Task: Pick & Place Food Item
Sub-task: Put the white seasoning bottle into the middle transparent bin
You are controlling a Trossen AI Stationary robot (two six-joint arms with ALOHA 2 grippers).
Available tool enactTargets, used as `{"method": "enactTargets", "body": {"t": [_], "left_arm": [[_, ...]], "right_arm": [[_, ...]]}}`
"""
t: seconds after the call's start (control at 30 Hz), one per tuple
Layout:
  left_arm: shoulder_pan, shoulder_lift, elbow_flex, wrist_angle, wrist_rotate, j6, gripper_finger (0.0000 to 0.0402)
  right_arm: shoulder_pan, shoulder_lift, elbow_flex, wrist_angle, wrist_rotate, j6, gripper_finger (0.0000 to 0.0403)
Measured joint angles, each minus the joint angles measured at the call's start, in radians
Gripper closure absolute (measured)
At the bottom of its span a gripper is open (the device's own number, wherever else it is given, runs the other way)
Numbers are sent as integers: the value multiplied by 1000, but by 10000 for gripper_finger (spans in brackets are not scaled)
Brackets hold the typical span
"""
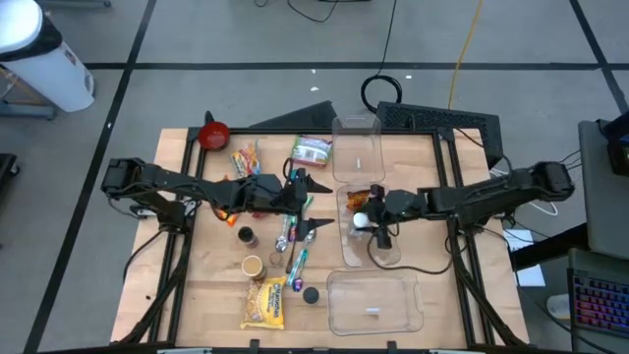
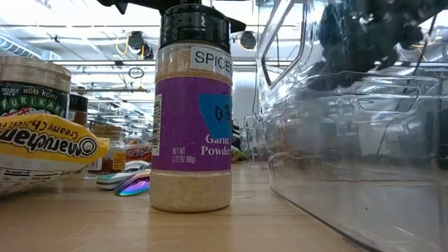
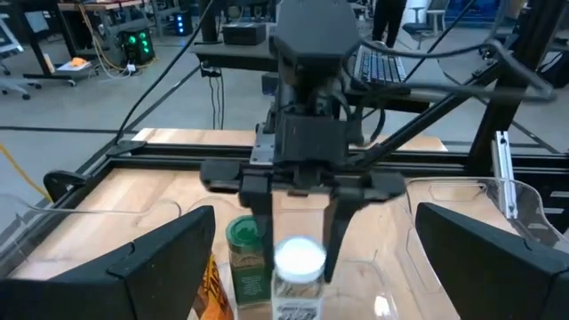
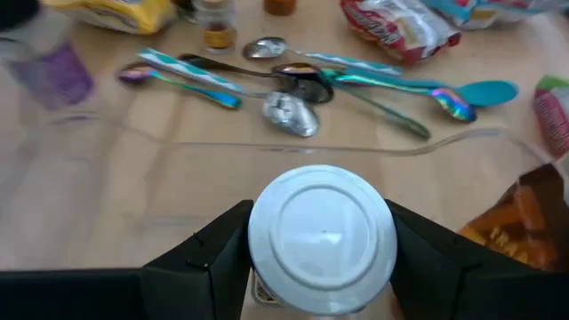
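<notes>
White-lidded and held upright, a spice jar (image 4: 322, 236) sits between the jaws of the right gripper (image 1: 377, 218), which close about halfway onto its sides just under the cap. In the high view that gripper hangs over the middle clear bin (image 1: 346, 246), where an orange packet (image 1: 358, 198) already lies. So the pick looks done and the jar seems about to go down; release is left, by my reading. Many items remain out on the worktop (image 1: 211, 285): spoons (image 4: 293, 82), a noodle packet (image 1: 264, 303), a garlic powder jar (image 2: 191, 112) and other small jars. The left gripper (image 1: 300, 206) waits over the spoons with jaws spread fully, holding nothing. Another clear bin (image 1: 373, 303) stands nearer the front edge.
</notes>
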Motion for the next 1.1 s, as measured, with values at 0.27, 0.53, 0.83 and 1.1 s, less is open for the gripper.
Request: {"method": "enactTargets", "body": {"t": [0.27,0.53,0.83,1.1], "left_arm": [[0,0,0,-11,0,-3,7],[0,0,0,-10,0,-5,7],[0,0,0,-11,0,-5,7],[0,1,0,-12,0,-5,7]], "right_arm": [[-10,83,1,92,47,-46,203],[-63,92,2,78,90,-56,203],[-87,105,4,42,89,-66,203],[-87,101,3,43,90,-63,184]]}}
